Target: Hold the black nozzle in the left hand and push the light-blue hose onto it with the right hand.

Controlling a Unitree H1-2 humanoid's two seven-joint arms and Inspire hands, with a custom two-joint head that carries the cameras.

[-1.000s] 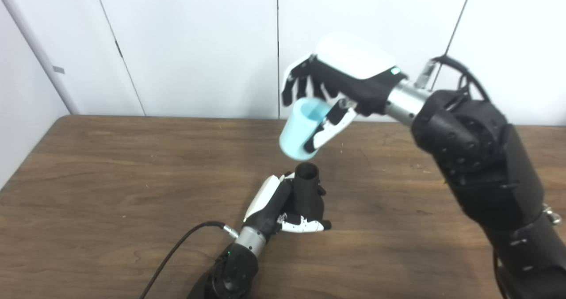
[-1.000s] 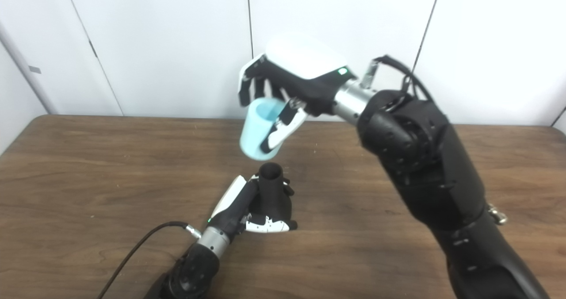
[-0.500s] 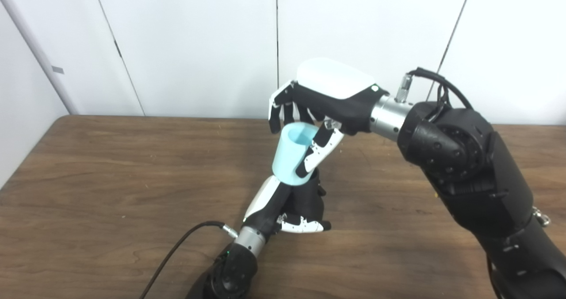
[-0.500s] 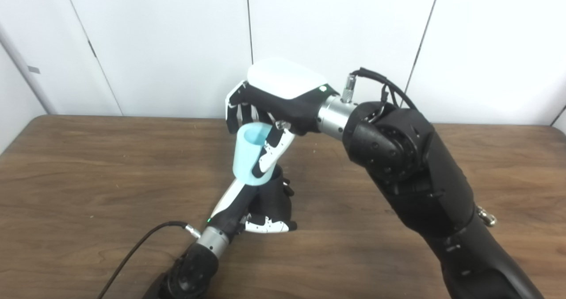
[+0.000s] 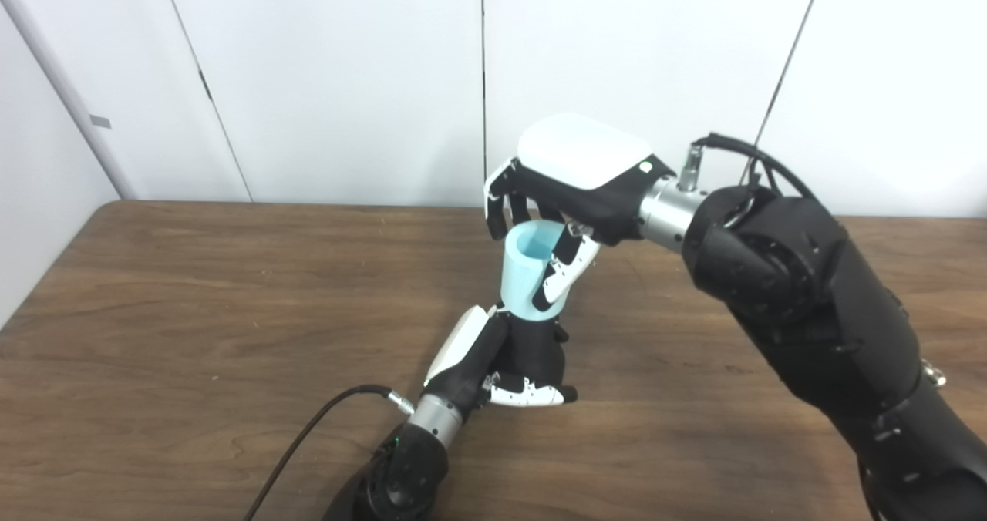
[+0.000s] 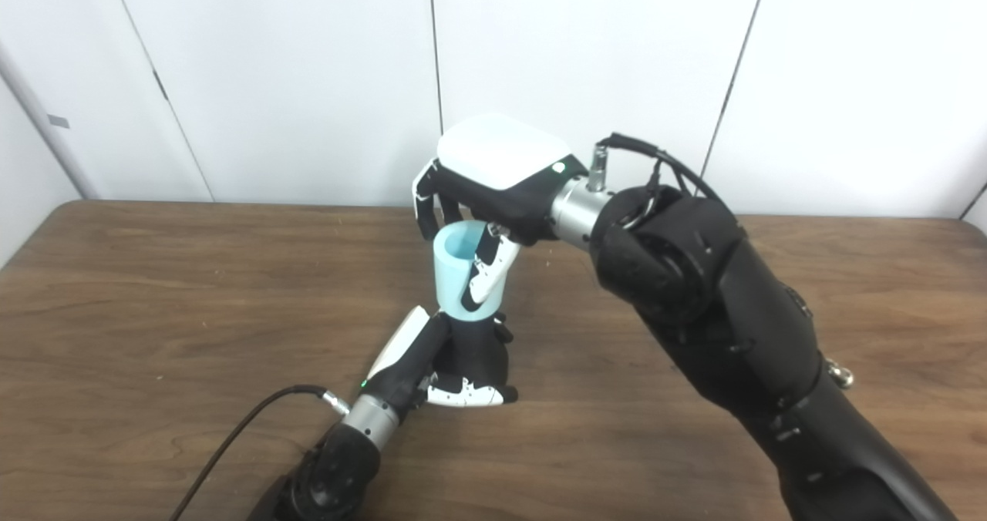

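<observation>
The black nozzle (image 5: 532,344) stands upright on the brown table, held by my left hand (image 5: 501,363), whose fingers wrap its lower body. The light-blue hose (image 5: 523,274), a short open tube, sits upright over the nozzle's top and hides its mouth. My right hand (image 5: 567,197) is shut on the hose from above and behind, with its thumb down the hose's right side. In the right eye view the hose (image 6: 456,270) meets the nozzle (image 6: 472,347) just above my left hand (image 6: 439,367).
The wooden table (image 5: 193,290) runs to a white panelled wall behind. A black cable (image 5: 308,432) trails from my left wrist toward the near edge. My right arm (image 5: 810,321) crosses the table's right side.
My right hand has come down and a little left with the hose, turning it upright and setting its lower end over the nozzle's top. The left hand has stayed still.
</observation>
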